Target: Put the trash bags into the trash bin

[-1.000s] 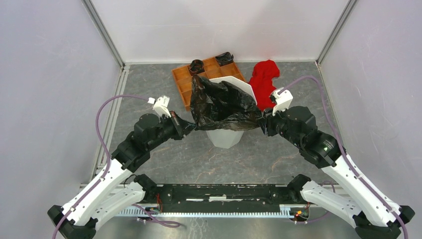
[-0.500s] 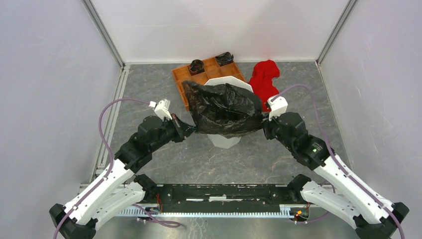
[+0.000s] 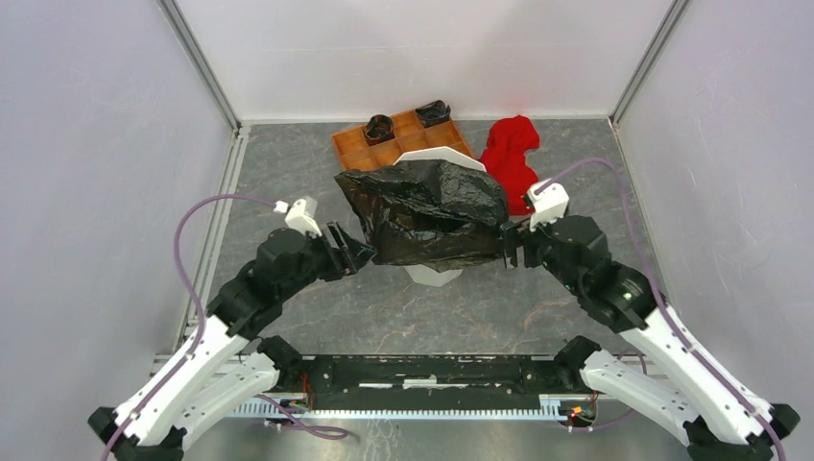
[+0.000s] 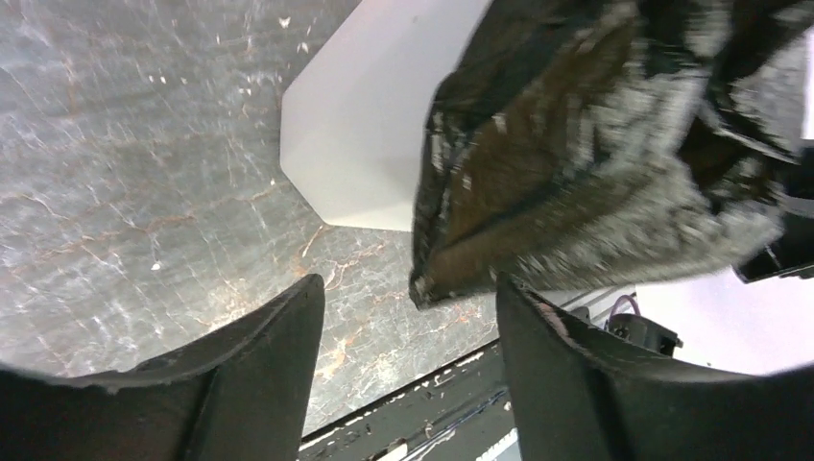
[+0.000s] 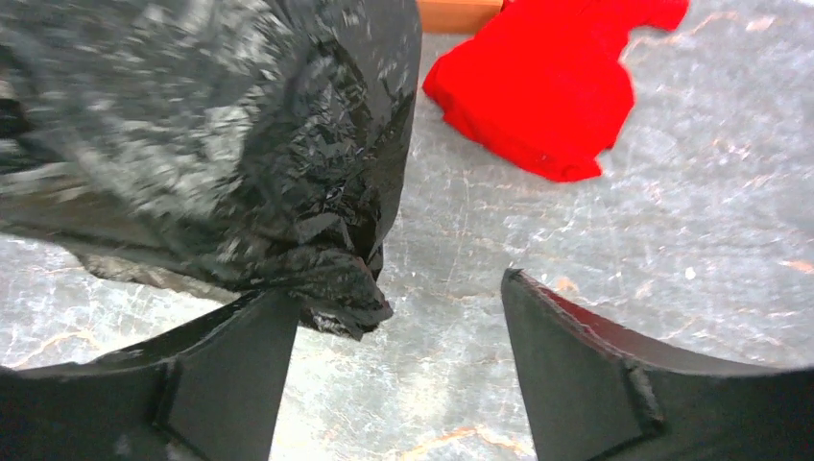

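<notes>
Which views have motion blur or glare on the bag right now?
Left wrist: trash bag smeared by motion blur, white trash bin nearly blown out, tabletop sharp. Right wrist: bag blurred at upper left, crisp crinkles near its lower corner; red cloth oversaturated. Top external: sharp, even light, mild glare on the bag.

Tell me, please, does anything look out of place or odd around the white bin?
Yes. The black trash bag lies draped over the top and outside of the white bin, covering most of it, instead of sitting inside. The left gripper and the right gripper stand open at its sides, holding nothing.
</notes>
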### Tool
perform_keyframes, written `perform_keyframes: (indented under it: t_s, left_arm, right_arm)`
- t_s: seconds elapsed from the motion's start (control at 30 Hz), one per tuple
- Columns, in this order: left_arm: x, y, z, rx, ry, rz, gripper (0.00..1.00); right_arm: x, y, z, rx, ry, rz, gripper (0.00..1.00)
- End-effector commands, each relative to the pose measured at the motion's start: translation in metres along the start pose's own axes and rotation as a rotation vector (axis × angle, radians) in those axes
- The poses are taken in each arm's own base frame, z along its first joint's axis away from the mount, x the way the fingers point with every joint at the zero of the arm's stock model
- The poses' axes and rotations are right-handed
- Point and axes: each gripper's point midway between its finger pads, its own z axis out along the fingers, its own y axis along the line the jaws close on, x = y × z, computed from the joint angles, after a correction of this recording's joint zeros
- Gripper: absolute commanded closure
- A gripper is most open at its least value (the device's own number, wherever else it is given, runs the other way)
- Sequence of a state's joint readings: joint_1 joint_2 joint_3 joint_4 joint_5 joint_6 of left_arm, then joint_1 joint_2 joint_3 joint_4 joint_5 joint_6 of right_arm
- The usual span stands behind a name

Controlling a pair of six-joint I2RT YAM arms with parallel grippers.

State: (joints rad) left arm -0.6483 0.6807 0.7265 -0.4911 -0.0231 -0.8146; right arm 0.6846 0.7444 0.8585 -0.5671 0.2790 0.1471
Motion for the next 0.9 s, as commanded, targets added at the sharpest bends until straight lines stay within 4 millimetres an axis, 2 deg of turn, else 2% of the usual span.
perform_keyframes:
  t_s: [0.0, 0.1, 0.2, 0.33, 0.47, 0.57, 0.7, 0.87]
  left_arm:
    - [-0.034, -0.014, -0.039, 0.025, -0.116, 0.082, 0.21]
    - [-0.049, -0.016, -0.051, 0.003, -0.164, 0.113, 0.12]
    - [-0.059, -0.019, -0.047, -0.026, -0.172, 0.141, 0.12]
    - [-0.074, -0.042, -0.035, 0.022, -0.188, 0.16, 0.12]
    - [-0.088, -0.053, -0.025, 0.023, -0.196, 0.151, 0.21]
    - [-0.094, -0.051, -0.02, 0.009, -0.202, 0.144, 0.26]
    - [-0.099, -0.036, -0.008, -0.057, -0.183, 0.124, 0.32]
    - [-0.106, -0.026, 0.0, -0.049, -0.186, 0.089, 0.34]
  right_arm:
    - [-0.036, -0.008, -0.044, -0.025, -0.076, -0.014, 0.11]
    - [-0.06, -0.002, -0.063, -0.093, -0.159, -0.061, 0.02]
    - [-0.089, 0.027, -0.069, -0.258, -0.281, -0.135, 0.02]
    - [-0.124, 0.075, -0.06, -0.493, -0.364, -0.23, 0.02]
    - [-0.153, 0.1, -0.042, -0.581, -0.373, -0.279, 0.02]
    - [-0.163, 0.111, -0.021, -0.562, -0.343, -0.34, 0.03]
    - [-0.174, 0.112, 0.004, -0.429, -0.323, -0.431, 0.02]
    - [-0.167, 0.121, 0.031, -0.286, -0.258, -0.548, 0.02]
